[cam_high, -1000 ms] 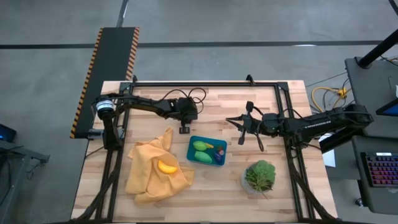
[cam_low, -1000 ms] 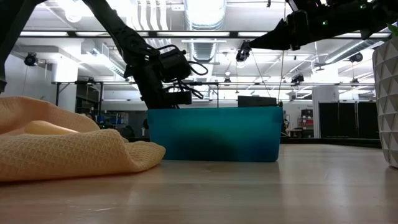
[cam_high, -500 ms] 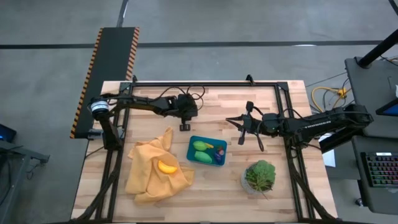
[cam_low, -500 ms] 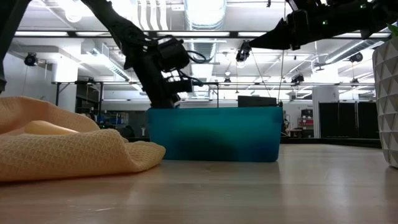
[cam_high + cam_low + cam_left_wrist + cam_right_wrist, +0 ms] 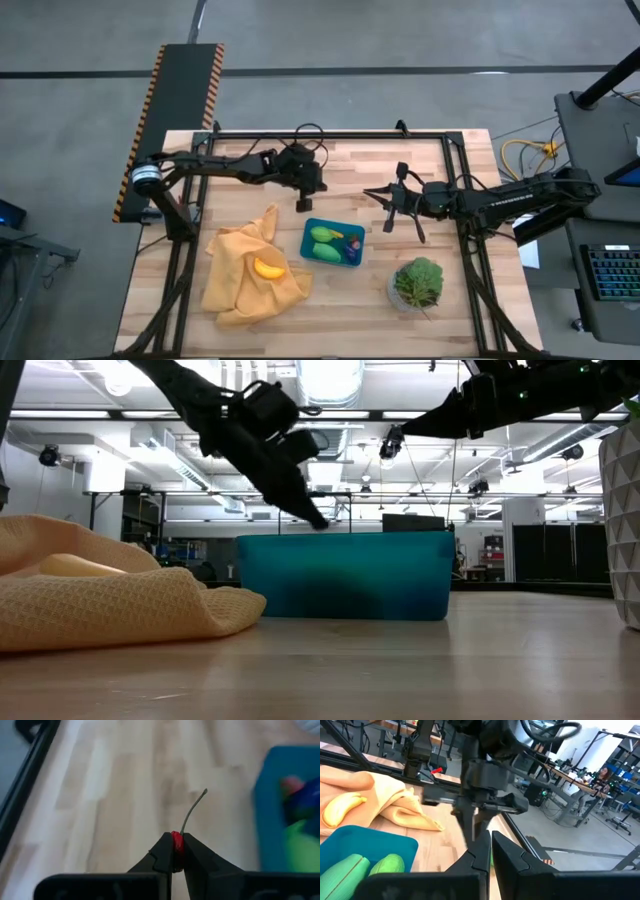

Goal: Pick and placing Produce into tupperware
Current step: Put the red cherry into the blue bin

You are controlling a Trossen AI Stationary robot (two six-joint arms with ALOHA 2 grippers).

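Watching the overhead feed, I saw the left gripper [image 5: 303,204] hanging above the bare wood just off the far edge of the tupperware [image 5: 333,243], near the middle of the table [image 5: 440,160]. Its fingers [image 5: 162,852] were pinched tight on a small red piece of produce [image 5: 176,842], with a thin grey-green stem [image 5: 192,812] sticking out ahead of the tips. From table height that gripper [image 5: 318,522] pointed down at a slant, its tip just over the container's rim [image 5: 345,536].

Inside the teal container I could make out two green pieces [image 5: 322,243] side by side and a few small red and dark bits [image 5: 351,246] toward its right end. A yellow-orange piece [image 5: 266,267] lay on the mustard cloth [image 5: 250,272] spread toward the table's front left corner.

The right gripper [image 5: 372,194] waited with its fingers pressed together and nothing between them, raised above the table to the right of the container's far side. A leafy plant in a white pot [image 5: 417,283] stood near the front edge on the right.

Through the right wrist camera I saw a person [image 5: 605,773] seated far back in the room.
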